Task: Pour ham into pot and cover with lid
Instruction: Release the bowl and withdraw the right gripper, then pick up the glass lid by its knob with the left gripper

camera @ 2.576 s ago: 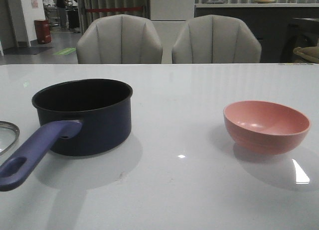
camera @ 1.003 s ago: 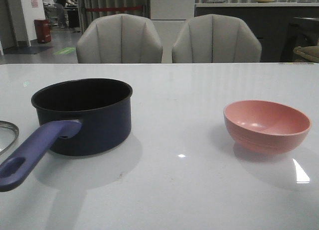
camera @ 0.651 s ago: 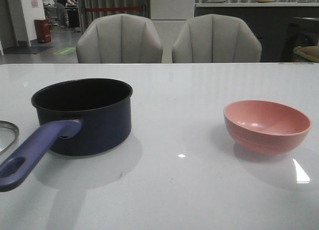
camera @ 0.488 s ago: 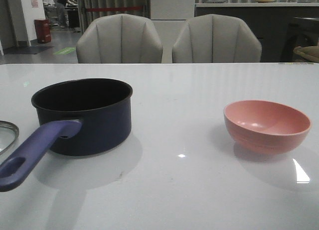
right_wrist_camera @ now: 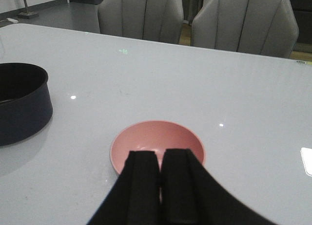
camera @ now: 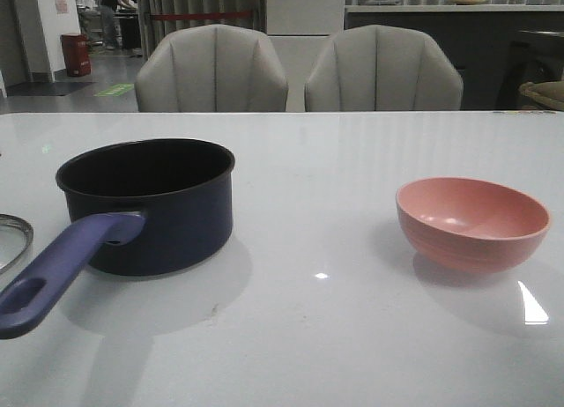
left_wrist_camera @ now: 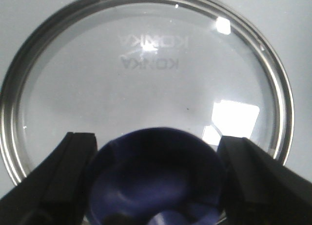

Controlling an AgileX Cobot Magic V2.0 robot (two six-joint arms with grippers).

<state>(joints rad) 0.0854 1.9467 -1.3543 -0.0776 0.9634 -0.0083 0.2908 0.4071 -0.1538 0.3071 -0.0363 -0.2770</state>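
front view: we see the pot (camera: 145, 204) on the worktop (camera: 317, 336), left side, open and dark inside, its blue-purple handle (camera: 57, 270) running toward the camera w/ the hole at the near end. the pink bowl (camera: 472, 222) sits well apart on the right. only a sliver of the lid (camera: 13, 240) shows at the left edge, just beside the handle. two grey chairs (camera: 300, 70) stand behind the worktop.

left wrist view: we look straight down on the lid's glass, metal rim lying flat on the worktop. the left end effector (left_wrist_camera: 156, 178) is spread, one finger on each side of the dark blue knob (left_wrist_camera: 156, 181); whether the fingers touch the knob, we cannot tell.

right wrist view: the right end effector (right_wrist_camera: 160, 174) has its fingers nearly closed, most likely with something between them, well above the level of the pink bowl's rim. we cannot make out the ham in any view; the bowl's visible interior looks plain pink.
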